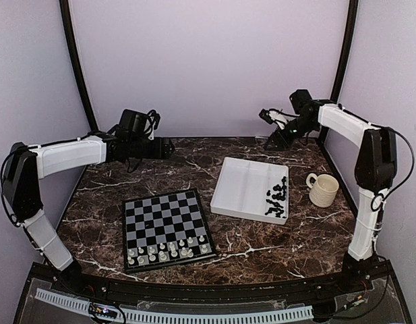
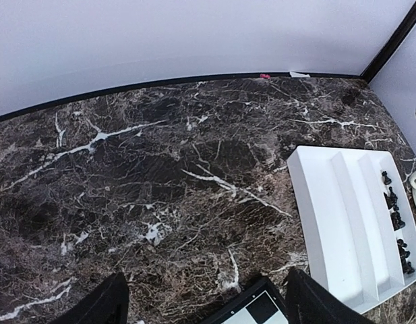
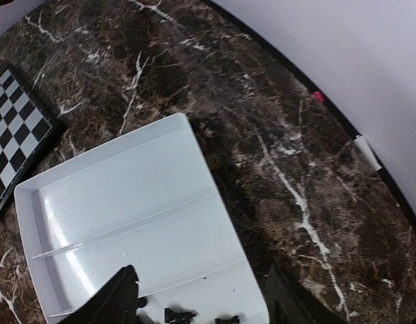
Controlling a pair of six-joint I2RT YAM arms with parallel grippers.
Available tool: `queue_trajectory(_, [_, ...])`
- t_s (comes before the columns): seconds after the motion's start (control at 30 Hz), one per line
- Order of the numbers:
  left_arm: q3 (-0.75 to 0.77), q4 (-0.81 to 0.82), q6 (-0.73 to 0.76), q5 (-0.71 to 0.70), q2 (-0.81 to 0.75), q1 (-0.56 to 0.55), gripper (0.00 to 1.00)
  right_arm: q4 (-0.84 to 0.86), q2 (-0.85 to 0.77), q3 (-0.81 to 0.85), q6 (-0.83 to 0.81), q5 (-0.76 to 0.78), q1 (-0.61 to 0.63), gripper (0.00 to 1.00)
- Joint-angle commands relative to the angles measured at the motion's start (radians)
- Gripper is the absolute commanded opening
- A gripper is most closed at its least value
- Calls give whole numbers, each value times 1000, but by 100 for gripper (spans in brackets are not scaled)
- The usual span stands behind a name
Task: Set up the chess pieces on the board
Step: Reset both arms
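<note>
On the board point(image 1: 160, 214), which lies on the near-left part of the tabletop point(image 1: 248, 243), the two ranks nearest the arm bases are lined with white chessmen point(image 1: 168, 251). They are too small to count or tell by type, but both ranks look filled or nearly so. The middle and the two far ranks are bare. I judge the white side about done and the black side not begun, so roughly half the job is left.

The black chessmen point(image 1: 276, 199) lie in a loose heap in the white tray point(image 1: 241, 182), in the compartment nearest the cream mug point(image 1: 323, 190). The tray sits just right of the board, apart from it. No black piece shows on the board or loose on the marble.

Neither arm carries anything. The left jaws, poised above the far-left tabletop, are spread wide, their fingers point(image 2: 103, 304) framing only marble and a board corner. The right jaws, poised near the tray's far edge, are likewise spread wide, fingers point(image 3: 116, 297) apart over the tray with nothing between them.
</note>
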Motion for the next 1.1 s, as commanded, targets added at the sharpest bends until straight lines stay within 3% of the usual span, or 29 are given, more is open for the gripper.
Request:
queue_trajectory(0.0, [45,-16,-78,31,6,-3,76,-183,11,-62,-277,-28,84,53])
queue_trajectory(0.07, [11,27,-40,71,-6,-7,69,-236,31,-81,-312,-19,116,47])
queue_trajectory(0.17, [-7,-31,76,56,-49,-21,67,-270,45,-115,-321,-18,142,43])
queue_trajectory(0.37, [-39,-220,161,57,-205,-33,67,-193,9,-218,-334,44,159,41])
queue_trajectory(0.5, [-120,-207,210,-88,-301,-33,72,-136,9,-134,-188,75,146,42])
queue_trajectory(0.57, [-144,-172,235,-199,-321,-25,78,-100,5,-58,-69,81,119,45])
queue_trajectory(0.67, [-129,-115,252,-347,-310,-6,93,-22,-49,6,54,105,91,60])
queue_trajectory(0.73, [-111,-80,262,-400,-297,-4,98,42,-104,29,115,108,77,79])
queue_trajectory(0.77, [-102,-61,262,-438,-292,-3,99,71,-133,46,185,114,67,95])
queue_trajectory(0.9, [-106,-6,247,-510,-283,-3,99,203,-174,79,502,393,58,99])
queue_trajectory(1.07, [-141,33,244,-518,-278,-3,99,192,-174,53,523,422,61,99])
